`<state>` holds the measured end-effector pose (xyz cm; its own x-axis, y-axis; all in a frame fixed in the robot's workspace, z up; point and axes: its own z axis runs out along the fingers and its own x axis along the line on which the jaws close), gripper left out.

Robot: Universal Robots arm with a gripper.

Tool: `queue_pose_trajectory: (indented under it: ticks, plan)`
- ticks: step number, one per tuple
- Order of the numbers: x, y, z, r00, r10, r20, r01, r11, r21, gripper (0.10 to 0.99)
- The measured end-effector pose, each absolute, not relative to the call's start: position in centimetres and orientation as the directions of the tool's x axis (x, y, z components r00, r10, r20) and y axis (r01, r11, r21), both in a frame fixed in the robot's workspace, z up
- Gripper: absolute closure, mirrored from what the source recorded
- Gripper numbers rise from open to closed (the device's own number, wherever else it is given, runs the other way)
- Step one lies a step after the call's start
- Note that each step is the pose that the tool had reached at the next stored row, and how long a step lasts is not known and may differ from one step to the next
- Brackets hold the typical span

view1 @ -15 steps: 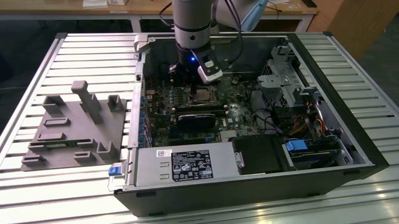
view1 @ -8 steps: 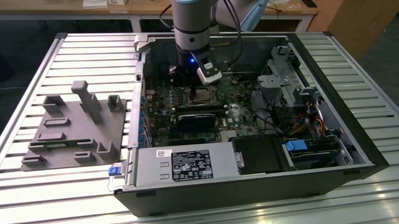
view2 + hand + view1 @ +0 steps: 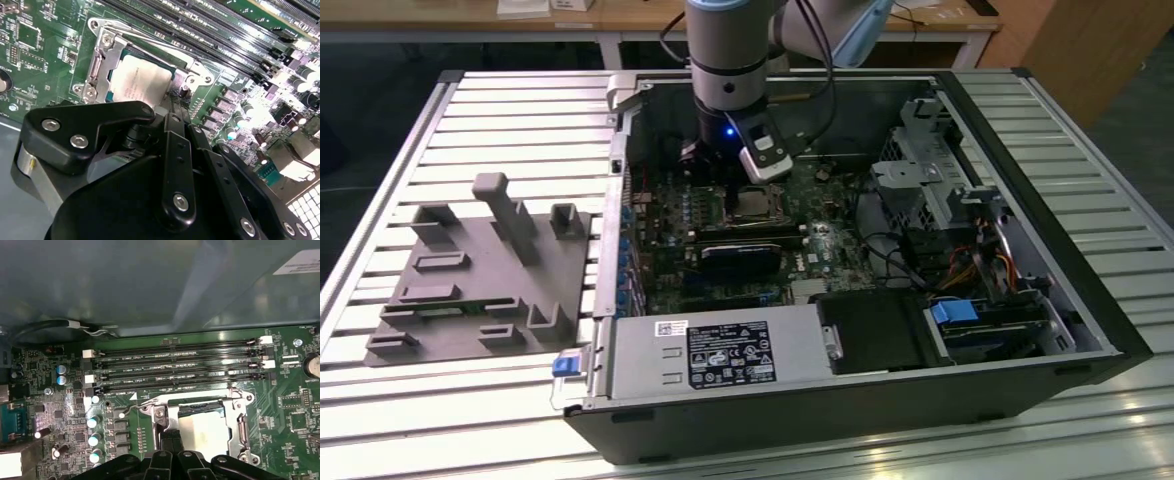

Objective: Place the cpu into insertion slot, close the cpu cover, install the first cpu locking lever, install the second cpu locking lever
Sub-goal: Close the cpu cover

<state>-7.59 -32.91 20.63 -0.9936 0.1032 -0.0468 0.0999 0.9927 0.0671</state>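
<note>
The cpu (image 3: 137, 80) (image 3: 207, 432) lies flat in the insertion slot (image 3: 200, 408), its silvery top showing through the square cut-out. The cpu cover (image 3: 100, 65) (image 3: 241, 427) is folded down around it as a silver frame. In the exterior view the cpu (image 3: 754, 204) sits on the green board inside the open case, just under the arm. My gripper (image 3: 170, 439) (image 3: 172, 107) (image 3: 718, 172) hangs low over one edge of the socket, its two dark fingers pressed together with nothing seen between them. A thin wire lever end (image 3: 131, 408) lies beside the socket's corner.
Long black memory slots (image 3: 175, 367) (image 3: 225, 30) run along one side of the socket. Capacitors (image 3: 92, 422) stand nearby. A black block with a blue glint (image 3: 744, 255), the power supply (image 3: 714, 350) and a drive cage (image 3: 934, 180) crowd the case. A grey fixture (image 3: 480, 270) lies outside.
</note>
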Motion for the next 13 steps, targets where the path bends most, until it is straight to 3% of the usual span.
queue_pose_trajectory:
  ticks: [13]
  plan:
    - [-7.75, -32.92, 20.18, -0.994, 0.103, -0.046, 0.1, 0.992, 0.072, 0.98]
